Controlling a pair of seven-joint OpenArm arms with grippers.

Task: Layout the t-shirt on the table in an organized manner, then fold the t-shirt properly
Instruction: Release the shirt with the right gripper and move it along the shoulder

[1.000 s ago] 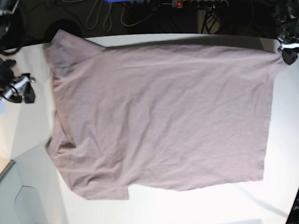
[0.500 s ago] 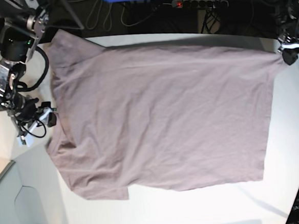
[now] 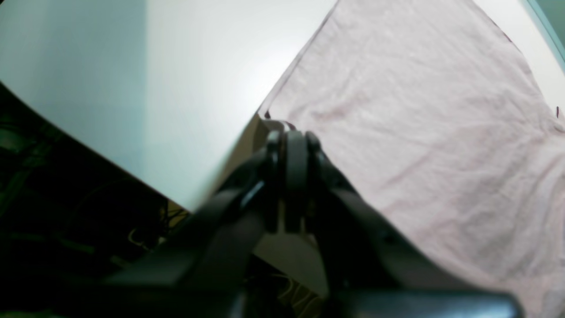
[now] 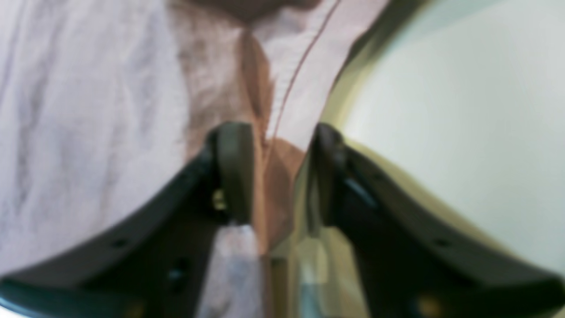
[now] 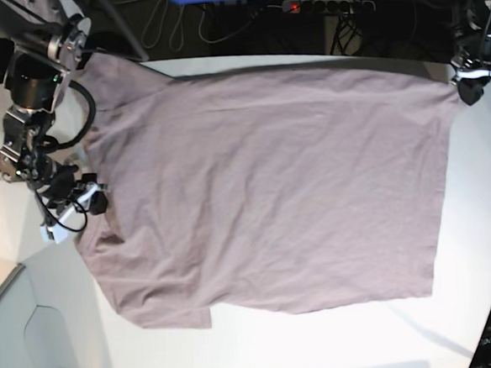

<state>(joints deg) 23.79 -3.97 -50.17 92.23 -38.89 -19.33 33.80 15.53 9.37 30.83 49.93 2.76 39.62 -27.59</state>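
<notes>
We see the mauve-grey cotton t-shirt [image 5: 263,191] spread flat on the white table [image 5: 482,193]. Our left gripper [image 3: 289,145] pinches its far corner; our right gripper [image 4: 278,150] straddles its edge, jaws apart.

dark floor, cables [image 5: 167,25], power strip [image 5: 326,6]

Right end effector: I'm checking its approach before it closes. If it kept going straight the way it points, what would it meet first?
Probably the t-shirt: its stitched edge fold already lies between the open fingers of the right end effector. The blur leaves depth unclear.
</notes>
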